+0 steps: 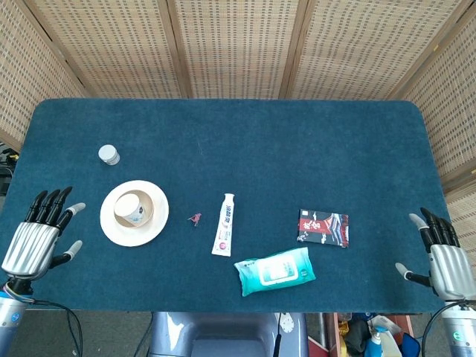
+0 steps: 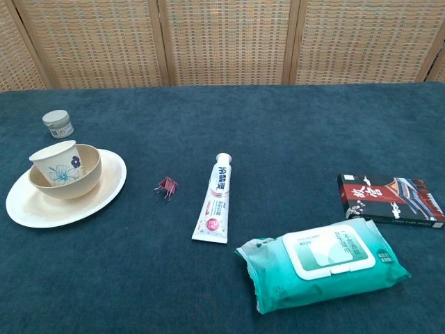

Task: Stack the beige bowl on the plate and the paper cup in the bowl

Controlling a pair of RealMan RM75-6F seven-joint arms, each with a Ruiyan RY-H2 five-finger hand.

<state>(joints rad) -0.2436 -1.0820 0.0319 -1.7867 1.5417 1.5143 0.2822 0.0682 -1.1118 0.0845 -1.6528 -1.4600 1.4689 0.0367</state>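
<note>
From the head view, looking down, the left hand (image 1: 39, 236) is at the left edge of the blue table (image 1: 245, 141). Its fingers are spread out flat and it holds nothing. It touches none of the things on the table, and it is near the plate (image 1: 152, 220) but apart from it. The right hand (image 1: 442, 256) is far over at the right edge. Its fingers are spread too, and it also holds nothing.

The plate is round and pale. The beige bowl (image 1: 142, 199) sits on it, and the paper cup (image 1: 131, 211) sits inside the bowl. A small jar (image 1: 108, 155) stands behind the plate. To the right of the plate lie a tiny red clip (image 1: 195, 219), a white tube (image 1: 224, 224), a green pack of wipes (image 1: 275, 271) and a dark box (image 1: 323, 227)

From the chest view, no hands show. The paper cup (image 2: 57, 163) leans a little in the beige bowl (image 2: 83, 174), against the bowl's left side. It has a blue flower on it. The bowl rests on the plate (image 2: 83, 203). The jar (image 2: 58, 124) stands just behind. The clip (image 2: 167, 186), tube (image 2: 216, 198), wipes (image 2: 323, 262) and box (image 2: 389, 198) lie to the right, well apart from the plate
</note>
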